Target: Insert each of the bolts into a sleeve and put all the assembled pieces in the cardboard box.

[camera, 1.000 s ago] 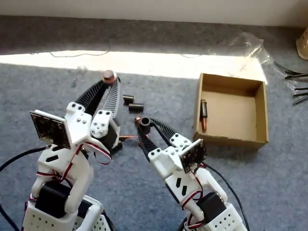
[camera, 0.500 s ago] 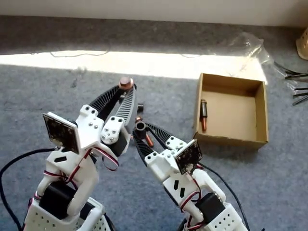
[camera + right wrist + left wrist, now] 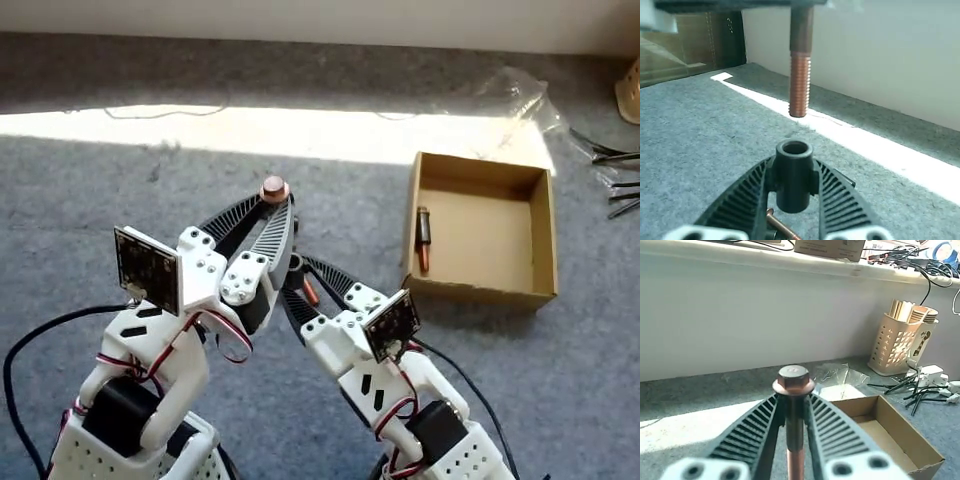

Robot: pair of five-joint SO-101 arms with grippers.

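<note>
– What has the left gripper got?
– A copper-coloured bolt. The jaws are closed on its shank just under the head, and the bolt stands upright with its threaded end down.
– And the right gripper?
– Its jaws are clamped round a black sleeve, also upright, with the open mouth facing up. In the high view it sits just near of the left one, their tips almost meeting.
– Do the bolt and sleeve touch?
– No. The right wrist view shows the thread hanging above the sleeve's mouth, with a gap between them.
– Where's the cardboard box?
– On the grey carpet, to the right of both arms. One assembled piece lies inside by its left wall.
– Anything else?
– A loose bolt lies on the carpet beneath the right gripper's fingers.
</note>
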